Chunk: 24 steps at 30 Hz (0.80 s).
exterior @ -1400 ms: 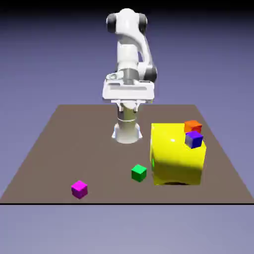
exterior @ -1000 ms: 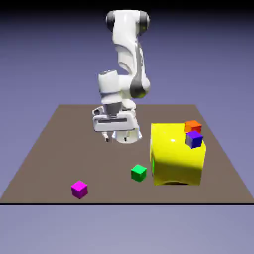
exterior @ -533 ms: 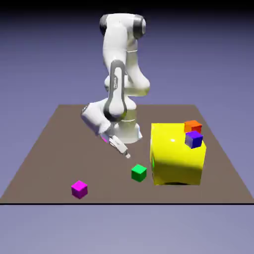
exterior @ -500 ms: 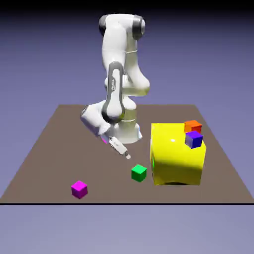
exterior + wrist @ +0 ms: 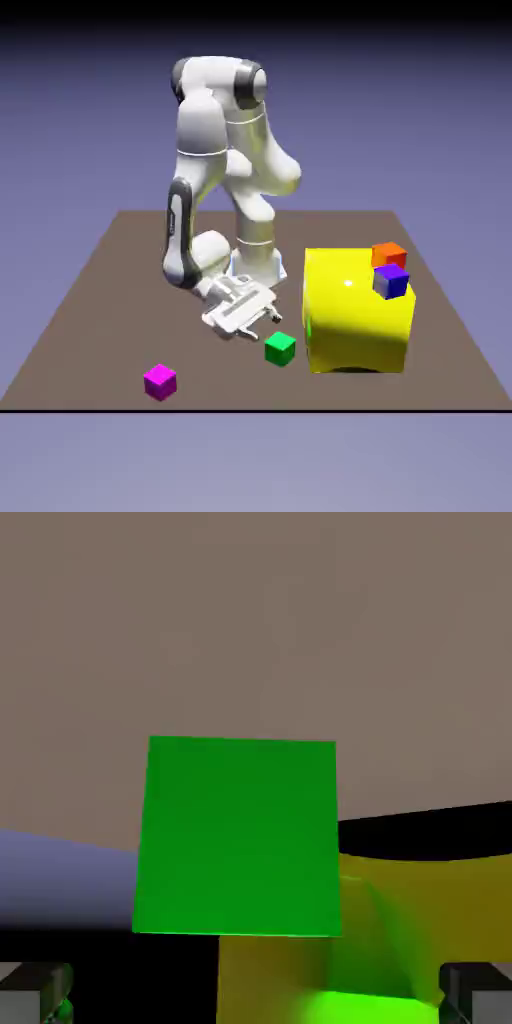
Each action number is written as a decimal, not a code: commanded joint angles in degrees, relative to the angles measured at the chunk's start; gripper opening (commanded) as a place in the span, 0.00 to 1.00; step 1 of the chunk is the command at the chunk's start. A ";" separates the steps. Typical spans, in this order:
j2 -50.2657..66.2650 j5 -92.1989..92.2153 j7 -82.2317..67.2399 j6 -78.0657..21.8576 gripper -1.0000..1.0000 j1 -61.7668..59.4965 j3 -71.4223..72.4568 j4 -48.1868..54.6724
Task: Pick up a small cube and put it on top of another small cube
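One green cube (image 5: 280,349), no long axis, squared to hand view, gripper (image 5: 267,327) open, unloaded

The small cube (image 5: 280,349) is green, the big block (image 5: 350,315) yellow, the table (image 5: 120,300) brown

Yellow block (image 5: 357,315): right of frame, exterior view. Blue-purple cube (image 5: 391,282) and orange cube (image 5: 388,256): at its upper right; contact with the block cannot be confirmed. Magenta cube (image 5: 160,382): lower left, on the brown table (image 5: 110,300).
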 commanded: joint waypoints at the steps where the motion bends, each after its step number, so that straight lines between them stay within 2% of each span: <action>1: 2.08 2.12 -0.82 0.28 0.50 0.95 1.07 1.43; 4: 6.49 6.63 -2.56 0.88 0.50 2.96 3.34 4.47; 5: 6.49 6.63 -2.56 0.88 0.00 2.96 3.34 4.47; 11: -3.63 -3.97 2.99 -1.07 0.00 -0.46 0.32 -0.62; 24: -23.86 -35.56 25.38 -7.00 0.00 0.75 13.10 16.85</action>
